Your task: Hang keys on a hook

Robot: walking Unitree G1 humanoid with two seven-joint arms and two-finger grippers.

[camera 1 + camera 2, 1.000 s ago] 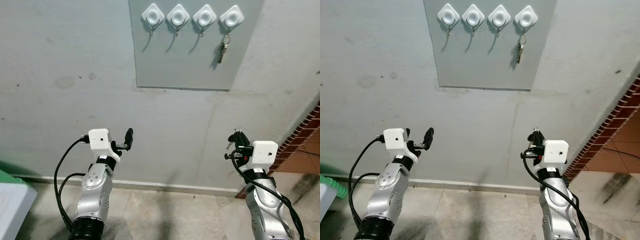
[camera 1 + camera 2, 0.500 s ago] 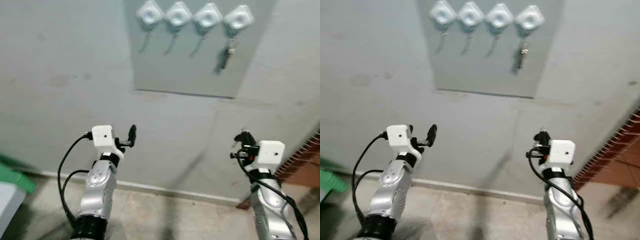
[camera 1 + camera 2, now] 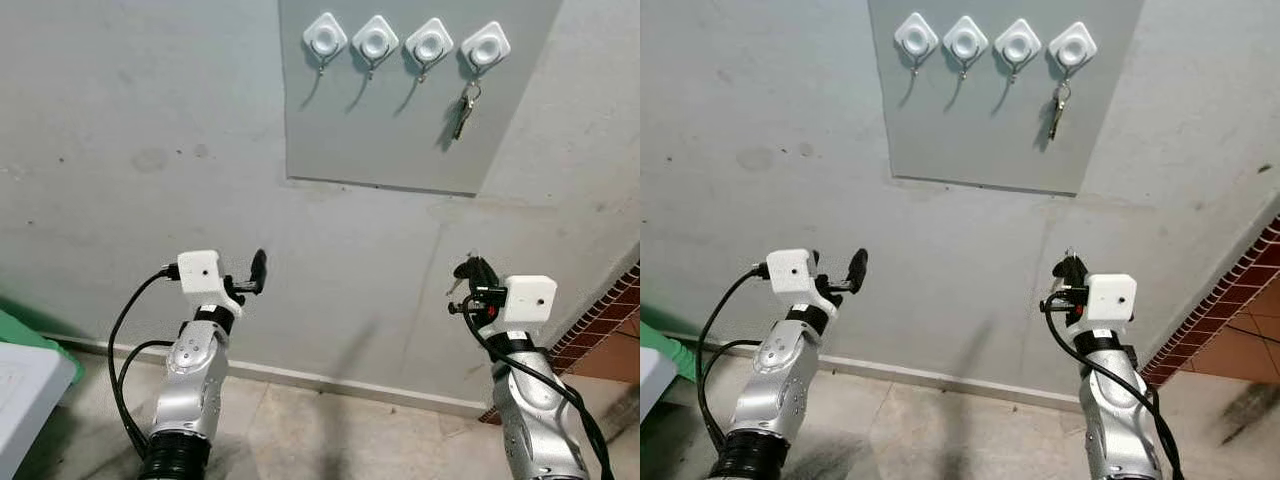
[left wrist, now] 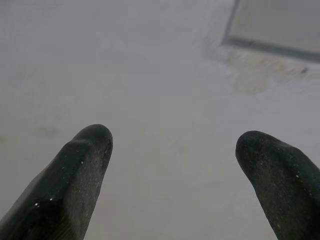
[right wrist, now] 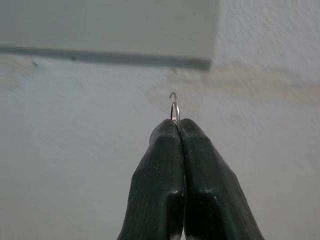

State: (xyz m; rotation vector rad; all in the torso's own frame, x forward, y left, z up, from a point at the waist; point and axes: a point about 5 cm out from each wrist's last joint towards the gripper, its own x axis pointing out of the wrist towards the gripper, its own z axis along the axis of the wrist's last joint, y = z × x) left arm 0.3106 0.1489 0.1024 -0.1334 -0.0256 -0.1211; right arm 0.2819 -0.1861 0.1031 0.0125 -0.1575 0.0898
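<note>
Grey panel (image 3: 400,120), four hooks (image 3: 372,40), keys (image 3: 460,112)

Key ring (image 5: 173,106) pinched in right tool (image 5: 178,125); hooks (image 3: 372,40) overhead.

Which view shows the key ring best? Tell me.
The right wrist view: the key ring pokes out above the shut right gripper. In the eye views it is a tiny glint at that gripper.

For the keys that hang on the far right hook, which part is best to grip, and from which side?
Probably the lower end of the keys, coming from below and in front. They dangle free under the ring, while the ring sits over the hook, close against the board.
</note>
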